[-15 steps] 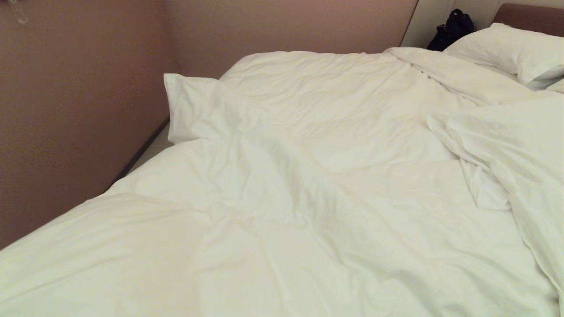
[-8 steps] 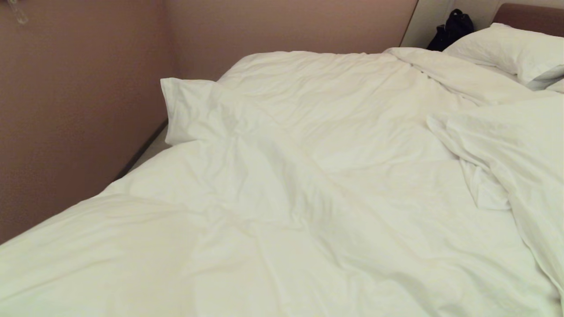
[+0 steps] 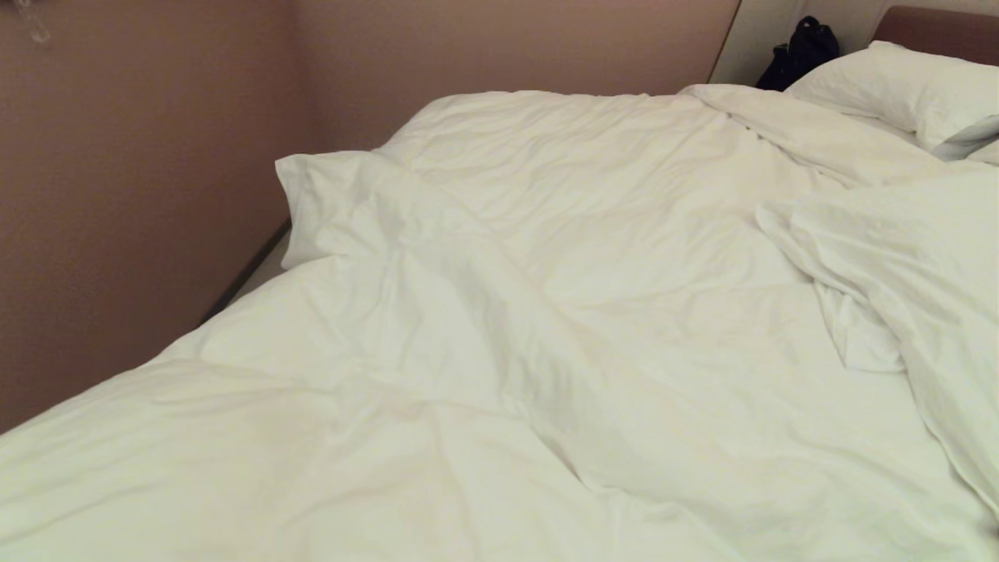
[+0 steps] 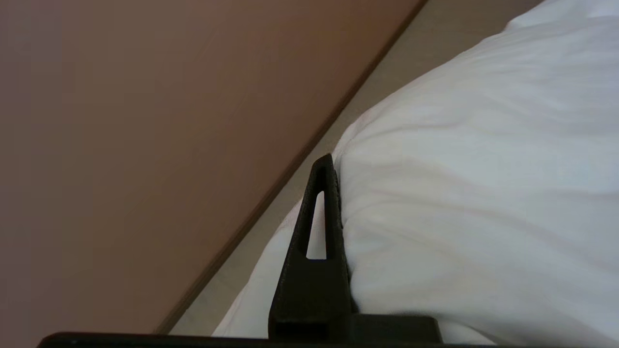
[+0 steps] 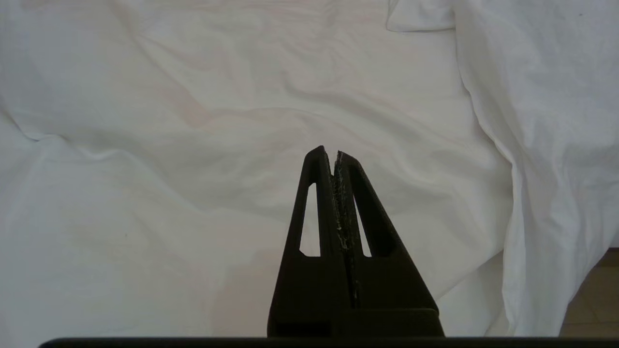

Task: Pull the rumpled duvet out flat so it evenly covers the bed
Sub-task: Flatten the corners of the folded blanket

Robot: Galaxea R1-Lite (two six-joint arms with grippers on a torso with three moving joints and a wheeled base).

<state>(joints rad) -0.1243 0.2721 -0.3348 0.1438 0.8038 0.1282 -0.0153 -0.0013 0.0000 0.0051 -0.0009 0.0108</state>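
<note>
While left gripper (image 4: 333,166) clamps, duvet (image 3: 499,312) corner slid leftward.

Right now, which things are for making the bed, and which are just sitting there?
For the job:
- duvet, rumpled
- bed
- left tool, shut on the duvet's edge near the wall

Just sitting there:
- pillows by the headboard
- dark bag in the corner
- right tool, shut, holding nothing

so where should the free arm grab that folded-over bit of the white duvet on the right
Grip the loose hem of the flap where the puffy white cotton duvet doubles back on itself, near its drooping corner. Come from the middle of the bed, low, sliding under the edge: the fold lies open toward that side, so the shut right end effector must open first.
</note>
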